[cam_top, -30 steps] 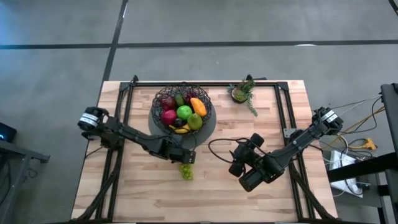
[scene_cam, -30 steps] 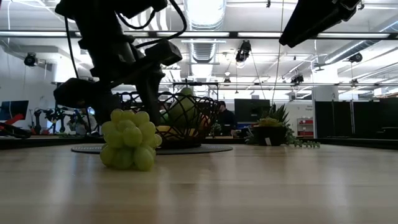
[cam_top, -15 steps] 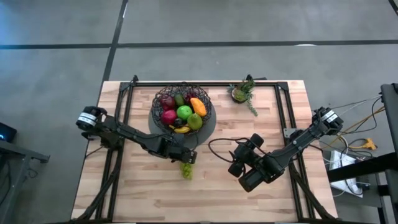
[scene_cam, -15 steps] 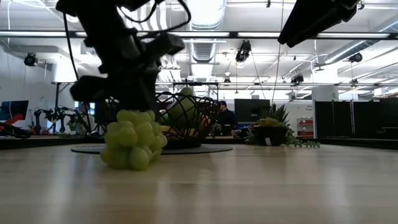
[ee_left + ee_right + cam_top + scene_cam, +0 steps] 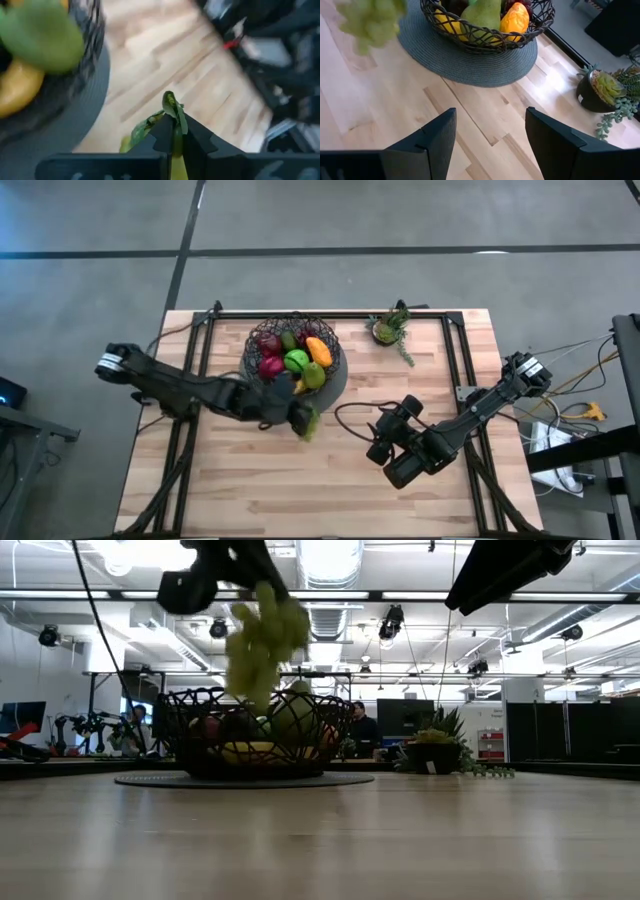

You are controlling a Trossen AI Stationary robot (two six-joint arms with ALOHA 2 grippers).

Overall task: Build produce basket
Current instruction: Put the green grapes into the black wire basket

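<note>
The dark wire basket (image 5: 293, 360) stands on a flat grey round mat (image 5: 335, 388) and holds red and green apples, a pear, an orange fruit and a banana. A bunch of green grapes (image 5: 262, 635) hangs in the air in front of the basket, just past its near rim (image 5: 308, 420). My left gripper (image 5: 174, 131) is shut on the top of the bunch. My right gripper (image 5: 492, 137) hovers open over the bare table to the right of the mat (image 5: 385, 442), with nothing between its fingers. My left gripper pinches the leafy green stem (image 5: 171, 106) at the top of the grape bunch between its two shut fingers. The stem's tip sticks out past the fingertips. The bunch hangs below the gripper, lifted clear of the table (image 5: 262, 635).
A small potted plant (image 5: 388, 328) stands at the back edge of the table, just right of the basket, with a trailing sprig toward the near side. A black cable loops in the air by my right arm (image 5: 350, 420). The wooden top near the front edge (image 5: 300, 490) lies bare.
My left gripper has come down over the grapes on the table, shut on the top of the bunch and risen with it, drifting a little toward the basket. The grapes, then resting on the wood, now hang clear above basket height.
</note>
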